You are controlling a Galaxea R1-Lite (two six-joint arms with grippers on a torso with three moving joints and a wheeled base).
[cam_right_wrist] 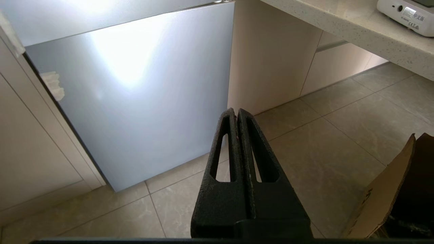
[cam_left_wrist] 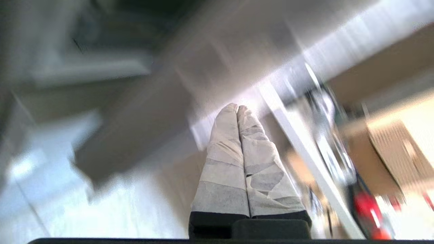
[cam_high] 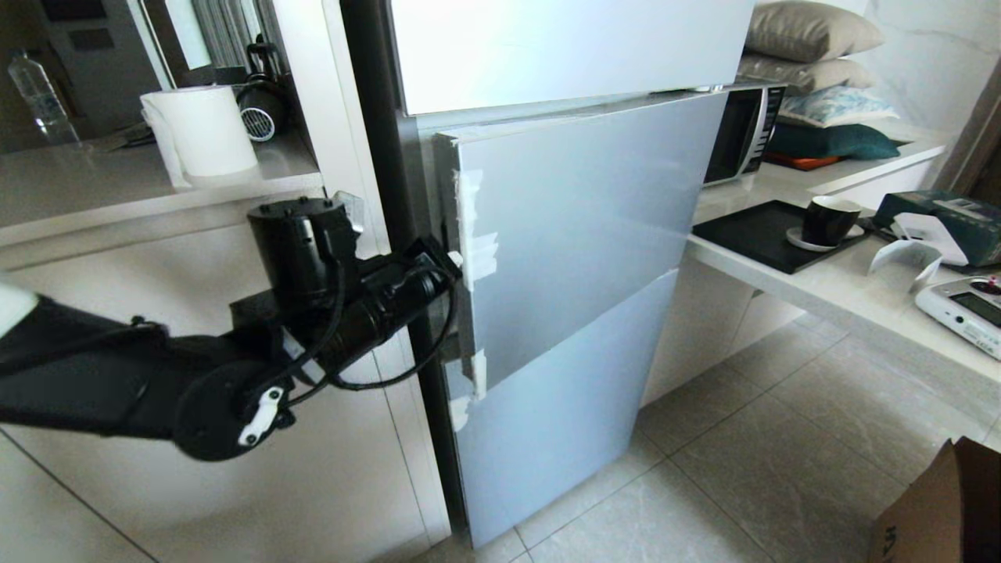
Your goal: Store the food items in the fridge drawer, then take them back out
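The food items and the fridge drawer are out of view; the fridge is closed or nearly so. My left arm reaches in from the left, and my left gripper (cam_high: 454,257) sits at the taped left edge of the pale blue middle door panel (cam_high: 586,227). The left wrist view is smeared, but my left gripper (cam_left_wrist: 237,107) shows its tape-wrapped fingers (cam_left_wrist: 223,159) pressed together with nothing between them. My right gripper (cam_right_wrist: 236,110) hangs shut and empty over the floor tiles, facing the lower door panel (cam_right_wrist: 129,101).
A counter (cam_high: 829,281) on the right carries a black tray with a cup (cam_high: 829,219), a white device (cam_high: 966,309) and a microwave (cam_high: 743,133). A cardboard box (cam_high: 946,508) stands on the floor at the right. A paper roll (cam_high: 203,129) sits on the left counter. A blurred red shape (cam_left_wrist: 366,206) cannot be identified.
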